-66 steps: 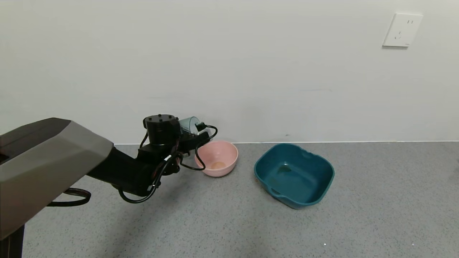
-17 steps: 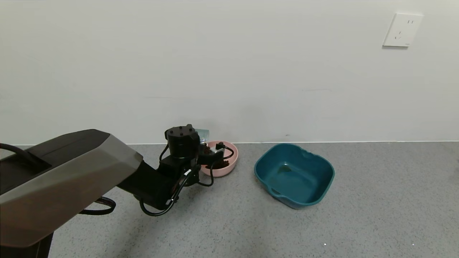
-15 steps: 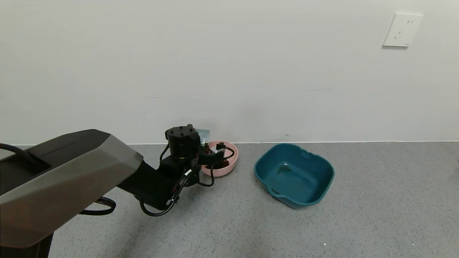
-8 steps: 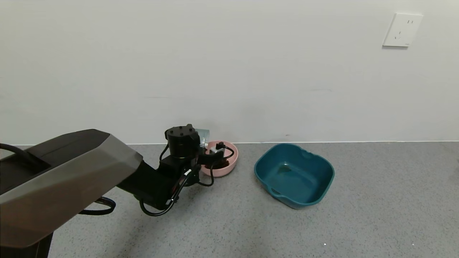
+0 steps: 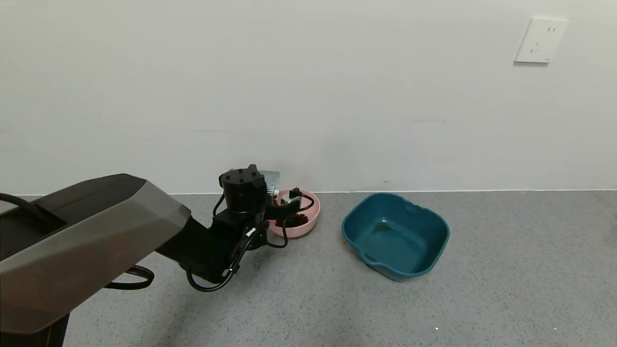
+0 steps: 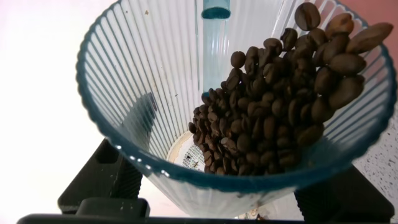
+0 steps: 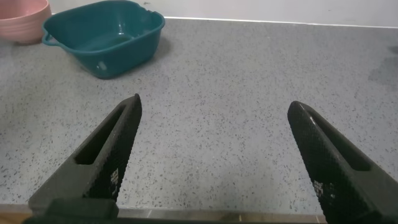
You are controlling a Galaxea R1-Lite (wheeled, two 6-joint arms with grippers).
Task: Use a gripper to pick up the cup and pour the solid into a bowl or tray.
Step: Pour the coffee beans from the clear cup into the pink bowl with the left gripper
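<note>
My left gripper (image 5: 278, 193) is shut on the ribbed blue-grey cup (image 5: 271, 180) and holds it tipped over the far-left rim of the pink bowl (image 5: 312, 218). Dark brown pellets (image 5: 295, 220) lie in a heap inside the bowl. In the left wrist view the cup (image 6: 155, 81) fills the frame. More pellets (image 6: 273, 118) are piled along one side up to its rim. The black fingers (image 6: 99, 180) press its sides. My right gripper (image 7: 214, 104) is open and empty above the bare table top, out of the head view.
A larger squarish teal tub (image 5: 436, 250) stands empty to the right of the bowl; it also shows in the right wrist view (image 7: 102, 37). Bowl and tub sit on the speckled grey table top close to the white wall. A socket plate (image 5: 540, 41) is high on the wall.
The left arm has moved the cup a little at the rim of the empty bowl and tipped it further; pellets now lie in the bowl. In the last second the wrist has barely shifted.
</note>
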